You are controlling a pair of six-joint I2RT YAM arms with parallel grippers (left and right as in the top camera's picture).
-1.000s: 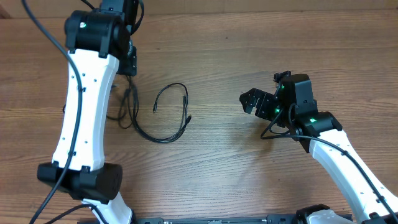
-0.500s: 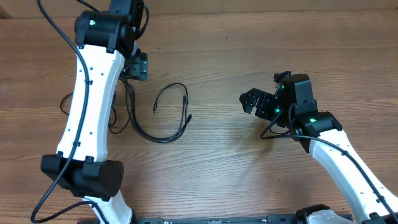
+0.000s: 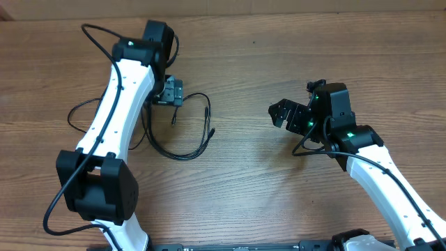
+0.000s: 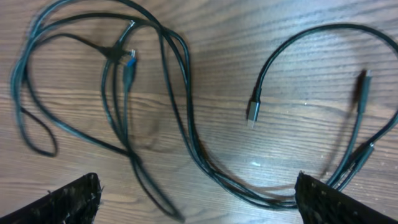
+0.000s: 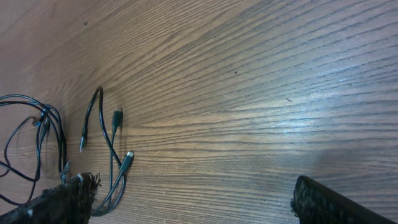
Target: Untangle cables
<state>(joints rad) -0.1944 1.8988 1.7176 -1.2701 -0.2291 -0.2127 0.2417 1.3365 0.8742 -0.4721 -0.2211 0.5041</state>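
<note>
The cables (image 4: 189, 118), judged light, limp and prone to snag, lie loosely looped on the worktop (image 3: 265, 195) beneath the left jaws, spread and empty like the right jaws well apart; grip one strand just behind a plug (image 4: 252, 112), clear of crossings.

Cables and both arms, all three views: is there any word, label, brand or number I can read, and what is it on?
No readable text in any view.
The cables and their plugs: no print visible.
Left arm and right arm: no labels or numbers, only green lights on both.
Table: wood grain, no writing.
</note>
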